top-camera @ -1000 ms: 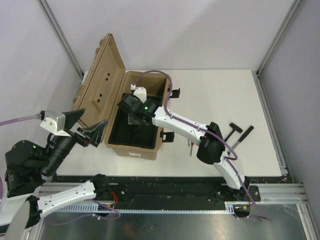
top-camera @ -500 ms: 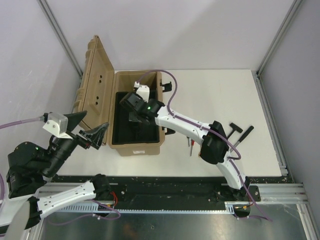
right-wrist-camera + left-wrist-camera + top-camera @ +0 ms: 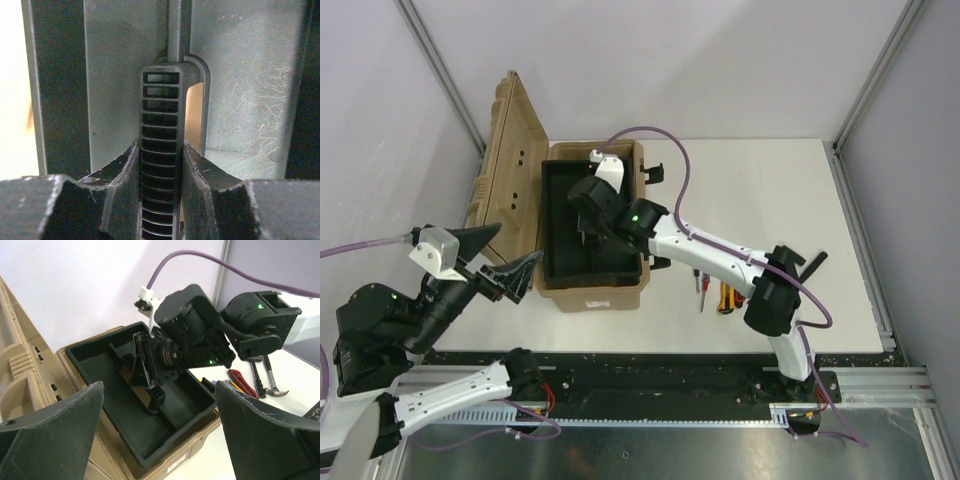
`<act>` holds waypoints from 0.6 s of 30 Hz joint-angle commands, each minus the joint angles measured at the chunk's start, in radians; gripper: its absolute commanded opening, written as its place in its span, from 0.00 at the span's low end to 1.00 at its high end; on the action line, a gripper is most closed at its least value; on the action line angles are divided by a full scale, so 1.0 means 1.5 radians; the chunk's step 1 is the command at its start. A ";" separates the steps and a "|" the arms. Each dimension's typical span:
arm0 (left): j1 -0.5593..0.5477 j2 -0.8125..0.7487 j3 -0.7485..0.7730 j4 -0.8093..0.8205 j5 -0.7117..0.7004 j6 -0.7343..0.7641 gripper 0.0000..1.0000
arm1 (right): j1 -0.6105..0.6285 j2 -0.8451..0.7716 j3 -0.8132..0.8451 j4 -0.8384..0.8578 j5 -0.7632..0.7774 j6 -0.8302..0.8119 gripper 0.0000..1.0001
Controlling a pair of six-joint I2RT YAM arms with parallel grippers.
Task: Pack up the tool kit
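A tan toolbox [image 3: 590, 297] stands open at the table's left, its lid [image 3: 515, 170] leaning back to the left. A black tray [image 3: 565, 215] is being lifted out of it. My right gripper [image 3: 592, 235] reaches down into the tray and is shut on the tray's ribbed centre handle [image 3: 160, 100], with the fingers [image 3: 117, 167] pressed on both sides of it. My left gripper [image 3: 500, 258] is open and empty, held in the air near the box's front left corner. In the left wrist view the tray [image 3: 120, 405] and handle [image 3: 155, 400] lie between its fingers [image 3: 55, 425].
Loose tools lie on the table right of the box: screwdrivers [image 3: 701, 288], a yellow-handled tool [image 3: 728, 297] and a hammer [image 3: 810, 265], partly hidden by the right arm. A red utility knife [image 3: 242, 381] shows in the left wrist view. Frame walls stand close at left and right.
The toolbox has swung from skewed to square with the table, with my right gripper staying in the tray. The right arm's elbow moved right, uncovering tools. The left gripper barely moved.
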 commanded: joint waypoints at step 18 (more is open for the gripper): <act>-0.003 0.087 -0.001 0.080 0.037 0.021 0.96 | -0.370 -0.268 -0.141 0.093 -0.095 -0.117 0.00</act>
